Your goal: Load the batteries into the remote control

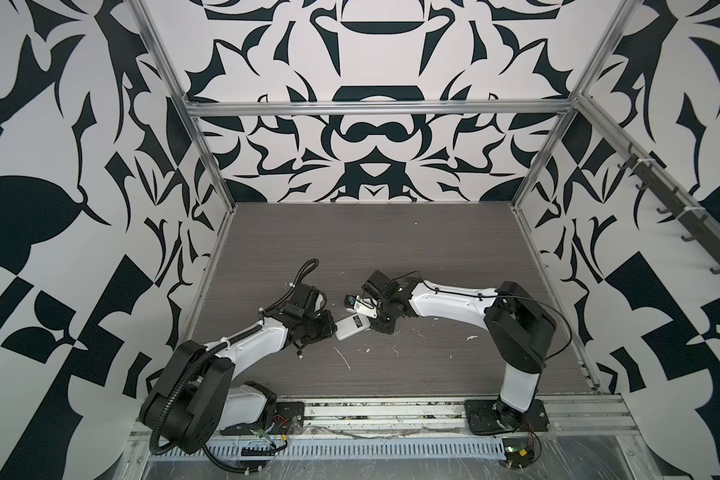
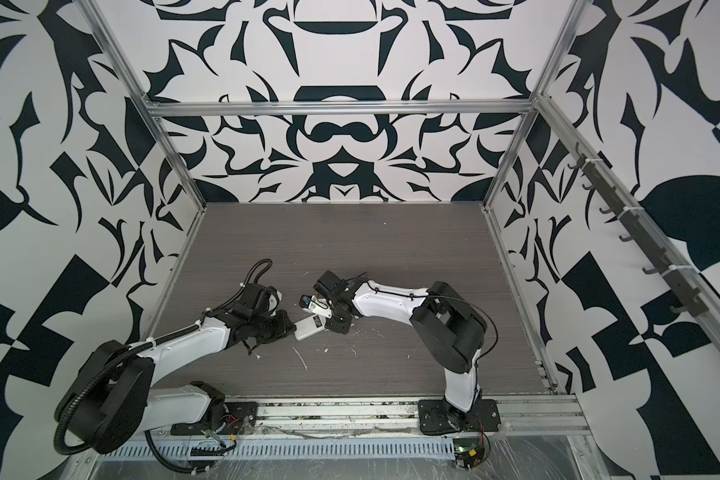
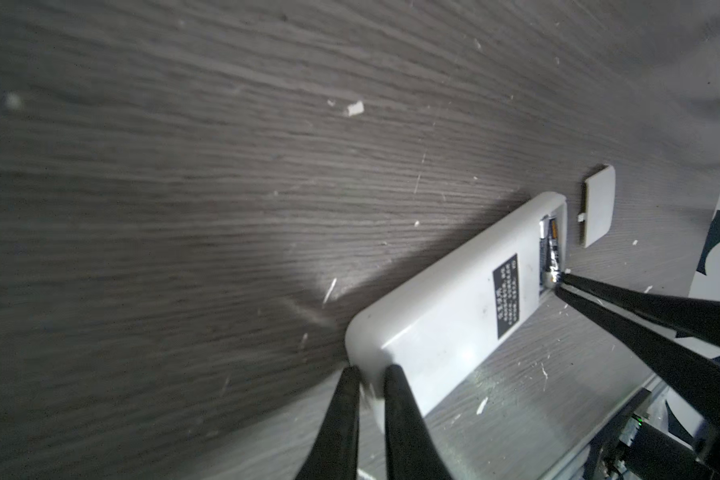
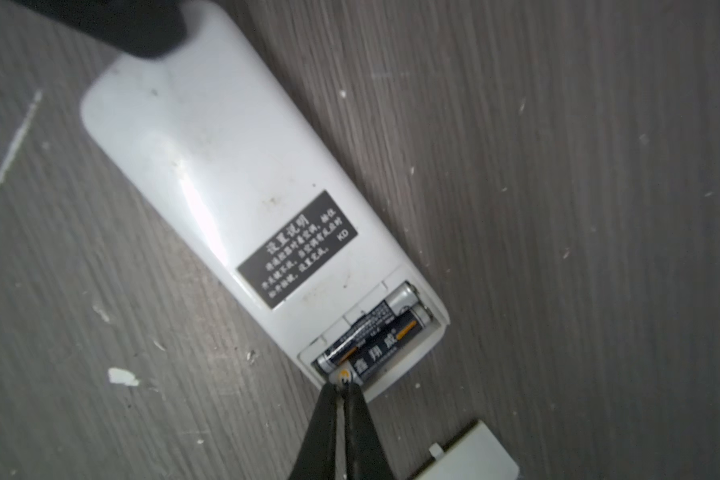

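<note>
Two batteries (image 4: 375,332) sit in the remote control (image 4: 225,187) bay.
left gripper (image 3: 371,374) pinches the remote's end; right gripper (image 4: 342,384) closed, tips at one battery's end.

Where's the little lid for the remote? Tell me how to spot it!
Find the grey wood-grain table, then the white remote control lying face down on it, two batteries showing in its open end. Just past that end, not touching it, lies the cover plate: a small flat white rectangle with a tiny tab on one edge, far bigger than the white flecks scattered around.
</note>
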Robot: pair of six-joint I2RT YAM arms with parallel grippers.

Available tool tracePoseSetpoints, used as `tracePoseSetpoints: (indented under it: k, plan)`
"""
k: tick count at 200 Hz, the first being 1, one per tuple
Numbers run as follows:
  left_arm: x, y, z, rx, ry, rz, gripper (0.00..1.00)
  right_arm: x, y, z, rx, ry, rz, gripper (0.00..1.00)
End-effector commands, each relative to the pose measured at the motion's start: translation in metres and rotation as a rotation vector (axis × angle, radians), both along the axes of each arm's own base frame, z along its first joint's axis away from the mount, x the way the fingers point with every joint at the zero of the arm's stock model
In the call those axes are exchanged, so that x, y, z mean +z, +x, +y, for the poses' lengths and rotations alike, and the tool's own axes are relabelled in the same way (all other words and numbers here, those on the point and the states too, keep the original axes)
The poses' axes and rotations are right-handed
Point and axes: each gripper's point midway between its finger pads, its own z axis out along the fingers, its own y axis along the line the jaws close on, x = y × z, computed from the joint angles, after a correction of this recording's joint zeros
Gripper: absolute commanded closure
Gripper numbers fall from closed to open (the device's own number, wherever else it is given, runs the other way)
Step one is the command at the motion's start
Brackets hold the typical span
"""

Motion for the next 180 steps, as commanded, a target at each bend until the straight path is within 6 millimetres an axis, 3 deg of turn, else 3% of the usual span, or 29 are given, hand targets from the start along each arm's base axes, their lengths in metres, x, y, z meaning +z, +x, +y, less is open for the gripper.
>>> tracePoseSetpoints:
  k: [1,180]
  plan:
    - [-0.0144,-0.0011,0.0045,-0.004,0.046,0.003,0.85,-0.0106,0.0286,-0.0107,-0.075,-0.054,-0.109,0.91]
    - [-0.0123,-0.0015,0.0042,-0.007,0.038,-0.008,0.86,-0.0123,0.0223,-0.0066,-0.159,-0.078,0.007,1.0]
